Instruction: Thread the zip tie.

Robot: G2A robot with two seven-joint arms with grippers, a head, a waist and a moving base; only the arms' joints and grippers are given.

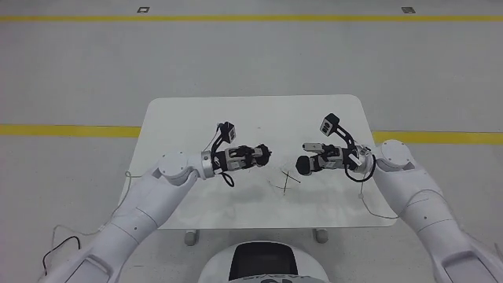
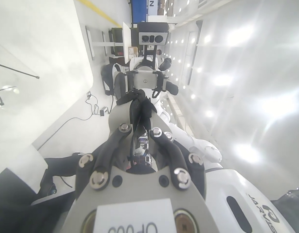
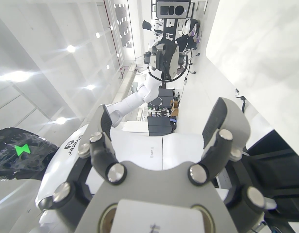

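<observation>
Three thin zip ties (image 1: pixel 288 181) lie crossed on the white table (image 1: pixel 196 126), just in front of the gap between the two grippers. In the left wrist view one tie (image 2: pixel 17 70) shows as a dark line ending in a small head. My left gripper (image 1: pixel 265 155) (image 2: pixel 139 107) hovers above the table, pointing at the other arm, its black fingertips pressed together with a thin black tie visible between them. My right gripper (image 1: pixel 301 163) (image 3: pixel 161 115) faces it from a short distance, its fingers (image 3: pixel 106 120) spread wide around empty space. Neither gripper touches the ties on the table.
The white table has rounded corners, and its front edge (image 1: pixel 259 228) runs in front of the ties. Yellow floor lines (image 1: pixel 71 130) pass beside and beyond the table. Each wrist carries a raised camera mount (image 1: pixel 330 123).
</observation>
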